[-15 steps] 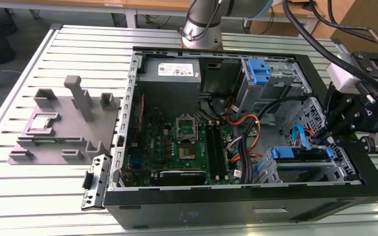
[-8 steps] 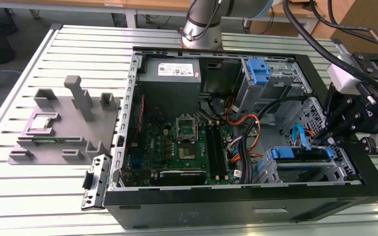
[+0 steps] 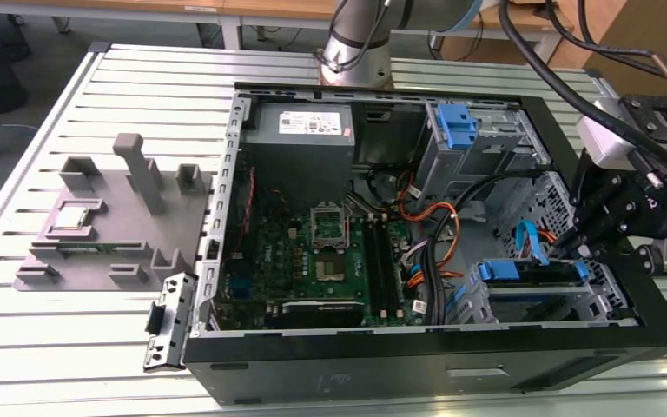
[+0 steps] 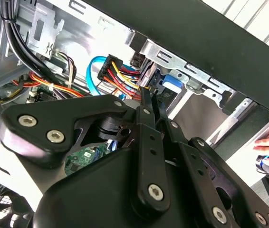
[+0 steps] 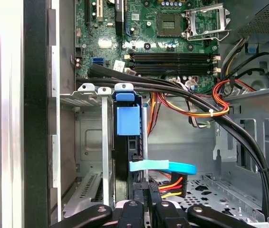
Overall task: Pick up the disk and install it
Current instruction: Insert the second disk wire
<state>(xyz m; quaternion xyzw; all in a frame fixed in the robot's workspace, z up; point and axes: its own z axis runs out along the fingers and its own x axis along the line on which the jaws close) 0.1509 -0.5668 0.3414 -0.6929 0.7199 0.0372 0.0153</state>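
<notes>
The slatted metal worktop (image 3: 102,339) carries an open black computer case (image 3: 426,356), lying on its side with its innards facing up. Inside the case, the green motherboard (image 3: 310,261) fills the middle, and the drive cage (image 3: 542,295) sits at the corner of the case nearest the arm. Beside the case, on the exterior view's left, stands a grey parts fixture (image 3: 114,217) with a small square chip on it.

The disk (image 3: 527,271) stands on edge in that drive cage, already slotted between the metal rails, its blue carrier tab (image 5: 127,118) showing at the top edge in the first wrist view. A light blue data cable (image 5: 163,166) and a bundle of red and yellow power wires (image 5: 170,185) run to it.

The claw (image 5: 146,202) hangs just above the disk, at its cabled end, with its fingers drawn close together around something thin; whether they pinch the disk's edge or a connector, I cannot tell.

I judge the disk stiff, fairly heavy and shock-sensitive, with smooth metal faces. The plastic carrier edges look the safest place to grip.
</notes>
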